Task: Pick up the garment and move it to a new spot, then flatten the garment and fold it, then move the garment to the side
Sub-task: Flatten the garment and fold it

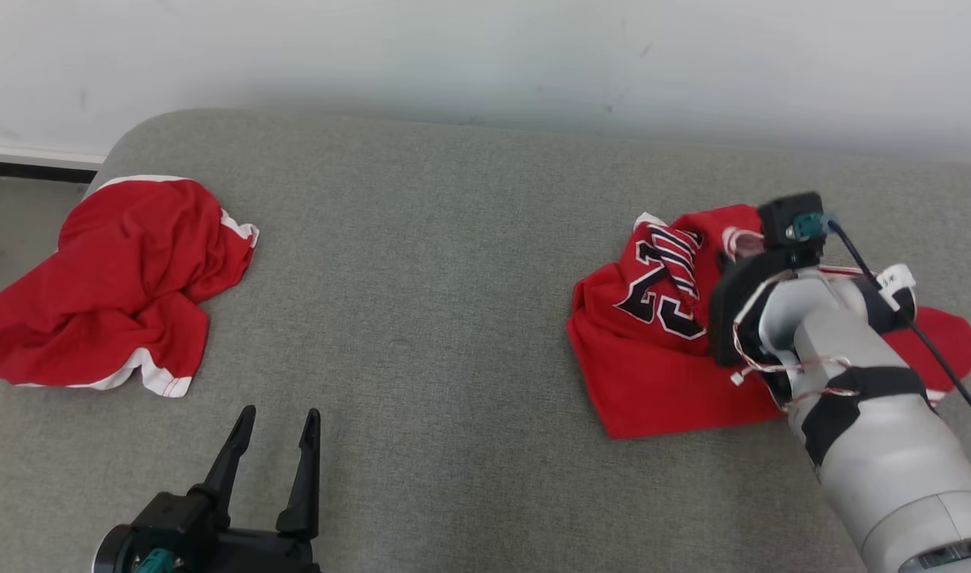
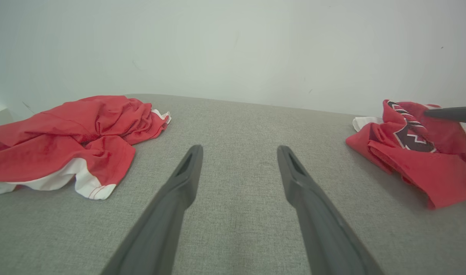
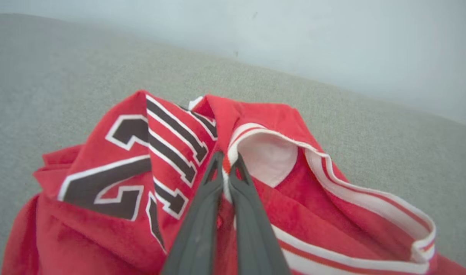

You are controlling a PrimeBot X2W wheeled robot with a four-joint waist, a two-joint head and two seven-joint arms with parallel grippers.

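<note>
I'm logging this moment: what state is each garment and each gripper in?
numbered jersey: crumpled in a heap on the grey cushion, one trimmed edge pinched.
plain red garment: crumpled, lying free on the cushion.
left gripper: open, nothing between its fingers.
right gripper: shut on the numbered jersey at its white-trimmed edge.

A crumpled red garment with white trim (image 1: 111,278) lies in a heap at the left end of a grey fabric cushion (image 1: 422,318). Its folds are bunched, and a white-edged hem is turned out on the near side. It reaches the cushion's rounded left edge. The cushion's weave is plain and even. Behind the cushion stands a pale wall (image 1: 485,56) with a few faint marks. At far left a dark skirting strip (image 1: 32,169) runs along the foot of the wall, above a patch of grey floor (image 1: 16,231).
</note>
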